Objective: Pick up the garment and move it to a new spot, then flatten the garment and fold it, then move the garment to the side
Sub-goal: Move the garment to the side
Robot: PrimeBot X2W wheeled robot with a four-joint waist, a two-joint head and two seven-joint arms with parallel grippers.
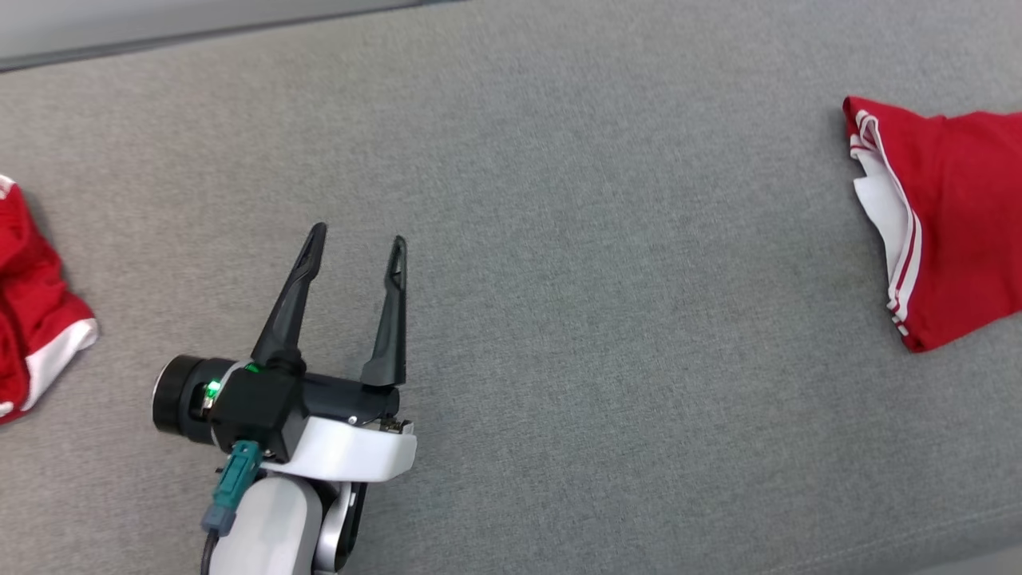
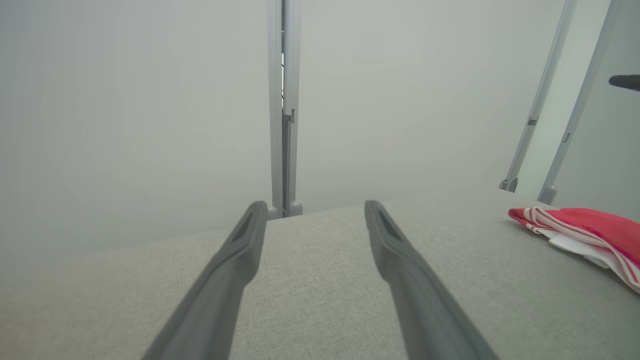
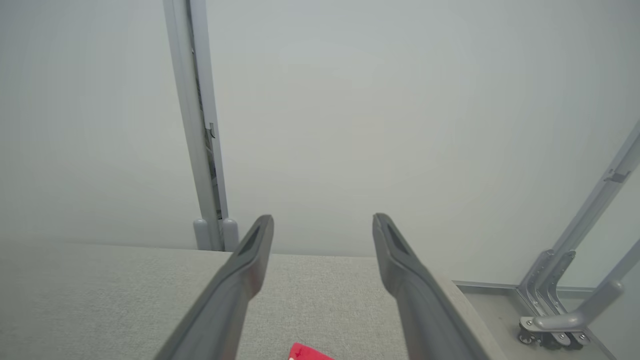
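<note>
The garment (image 1: 958, 216) is red and lies folded on the grey table (image 1: 559, 239), at the right edge of the head view, which cuts off its right part. Its white-striped hem (image 1: 902, 263) faces left and runs from the far side towards the near side, leaning a little rightward as it nears the robot. With part of it out of frame, I cannot tell its long axis. In the left wrist view it (image 2: 590, 225) lies low and flat at the right.

The left gripper (image 1: 359, 234) hovers at the lower left, fingers spread wide and pointing away from the robot, gripping nothing and well apart from the garment. The right gripper (image 3: 322, 216) is also spread wide and empty, with a red corner of the garment (image 3: 305, 352) just below, between its fingers.

Another red cloth (image 1: 32, 303) with a white band lies crumpled at the left edge.
</note>
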